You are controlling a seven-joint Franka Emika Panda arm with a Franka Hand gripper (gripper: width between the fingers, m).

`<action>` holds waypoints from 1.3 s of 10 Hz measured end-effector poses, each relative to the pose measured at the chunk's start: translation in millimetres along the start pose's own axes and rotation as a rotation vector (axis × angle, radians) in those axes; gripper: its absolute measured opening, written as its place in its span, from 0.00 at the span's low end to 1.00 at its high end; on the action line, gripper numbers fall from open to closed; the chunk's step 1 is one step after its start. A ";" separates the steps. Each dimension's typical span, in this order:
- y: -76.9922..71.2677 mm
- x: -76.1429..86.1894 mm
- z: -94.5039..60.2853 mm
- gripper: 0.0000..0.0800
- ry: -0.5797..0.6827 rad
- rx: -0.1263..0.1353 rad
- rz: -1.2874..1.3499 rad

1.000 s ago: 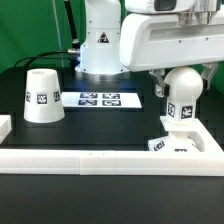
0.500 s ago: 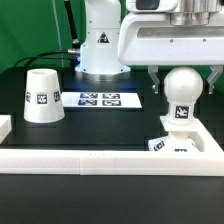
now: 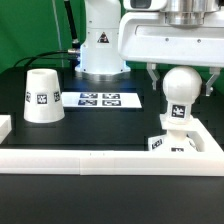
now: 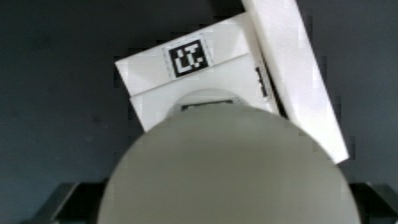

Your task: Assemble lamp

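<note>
The ball-headed bulb (image 3: 177,100) stands upright in the flat square base (image 3: 186,146) at the exterior view's right, against the rail. My gripper (image 3: 181,82) hangs over it, closed on the ball head, with one finger on each side. In the wrist view the bulb (image 4: 222,160) fills the middle, with the tagged base (image 4: 192,72) beyond it and the gripper (image 4: 217,205) fingers dark at the corners. The cone shade (image 3: 41,97) stands alone at the exterior view's left.
The marker board (image 3: 99,99) lies flat at the back middle. A long white rail (image 3: 100,160) runs along the front and turns up both sides; it also shows in the wrist view (image 4: 294,60). The arm's white pedestal (image 3: 100,45) stands behind.
The gripper has turned in place and its fingers have stayed closed on the ball head. The bulb has turned with it and stays in the base.
</note>
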State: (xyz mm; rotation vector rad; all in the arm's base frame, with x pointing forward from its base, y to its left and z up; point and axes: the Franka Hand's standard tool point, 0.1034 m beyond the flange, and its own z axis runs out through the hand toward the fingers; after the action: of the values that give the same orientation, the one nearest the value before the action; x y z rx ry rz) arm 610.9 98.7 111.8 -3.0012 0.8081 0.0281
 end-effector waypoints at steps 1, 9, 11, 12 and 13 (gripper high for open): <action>0.4 0.0 -0.3 0.73 -0.001 -0.001 0.021; 11.1 -11.6 -24.0 0.87 0.004 0.001 -0.269; 20.1 -13.3 -43.8 0.87 0.017 0.006 -0.310; 29.1 -15.5 -52.2 0.87 0.026 0.010 -0.302; 43.7 -17.4 -58.9 0.87 0.031 0.009 -0.285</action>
State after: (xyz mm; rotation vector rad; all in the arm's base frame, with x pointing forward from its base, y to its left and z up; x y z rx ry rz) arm 574.4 67.5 169.9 -3.0827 0.3745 -0.0296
